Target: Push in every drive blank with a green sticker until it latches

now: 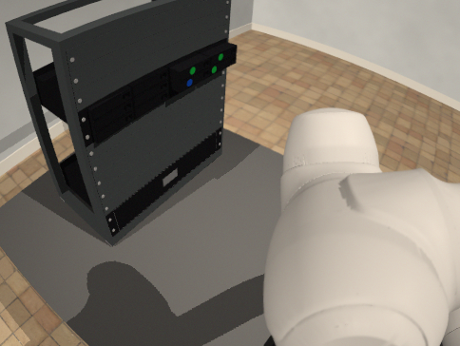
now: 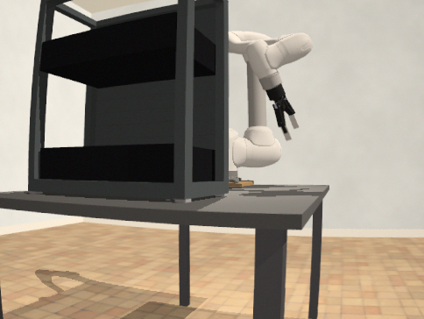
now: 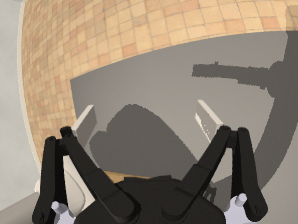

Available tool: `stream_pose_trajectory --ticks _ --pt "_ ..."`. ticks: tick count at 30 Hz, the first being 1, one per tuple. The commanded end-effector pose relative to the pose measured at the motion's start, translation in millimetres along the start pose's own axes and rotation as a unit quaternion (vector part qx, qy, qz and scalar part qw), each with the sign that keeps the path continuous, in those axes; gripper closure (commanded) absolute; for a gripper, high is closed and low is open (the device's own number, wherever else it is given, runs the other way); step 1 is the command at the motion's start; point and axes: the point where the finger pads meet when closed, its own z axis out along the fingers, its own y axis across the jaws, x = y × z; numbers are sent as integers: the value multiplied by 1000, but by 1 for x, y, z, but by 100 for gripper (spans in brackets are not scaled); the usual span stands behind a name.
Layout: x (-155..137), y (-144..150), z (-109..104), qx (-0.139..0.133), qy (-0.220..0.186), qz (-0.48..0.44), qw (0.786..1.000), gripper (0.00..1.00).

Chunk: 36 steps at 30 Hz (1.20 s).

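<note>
Pale walls and a tan tiled floor (image 1: 295, 95) (image 2: 109, 245) (image 3: 165, 17) surround the dark grey tabletop (image 1: 228, 204) (image 2: 263, 210) (image 3: 170, 65). The black two-finger gripper (image 2: 292, 131) (image 3: 145, 111) has its jaws wide apart, nothing between them, pointing down beside the rack. This looks like the approach, before any push. From above, the tall dark-grey metal rack (image 1: 59, 39) (image 2: 185, 109) stands upright toward eleven o'clock; its black drive blanks with round green stickers (image 1: 192, 70) (image 1: 220, 57) (image 1: 214, 69) sit at twelve, near one with a blue sticker (image 1: 189, 83). Next, probably close the jaws and press each green one squarely and gently, lest the loose rack slide or tip. The rack's front face leaves open room toward four o'clock; its foot stands near the tabletop's edge.
</note>
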Motion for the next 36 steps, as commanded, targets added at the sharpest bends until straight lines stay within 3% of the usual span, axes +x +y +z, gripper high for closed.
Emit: stream_pose_trajectory --ticks 1,11,13,17,28,30,36 --pt "11 1 -3 10 38 23 999 0" --pt "50 17 -30 32 175 107 978 0" --pt "50 17 -30 32 175 107 978 0" --pt "65 30 -48 37 233 144 961 0" --pt "88 83 -117 39 393 246 885 0" --pt "88 83 -117 39 393 246 885 0" --pt "85 119 -164 34 475 299 827 0"
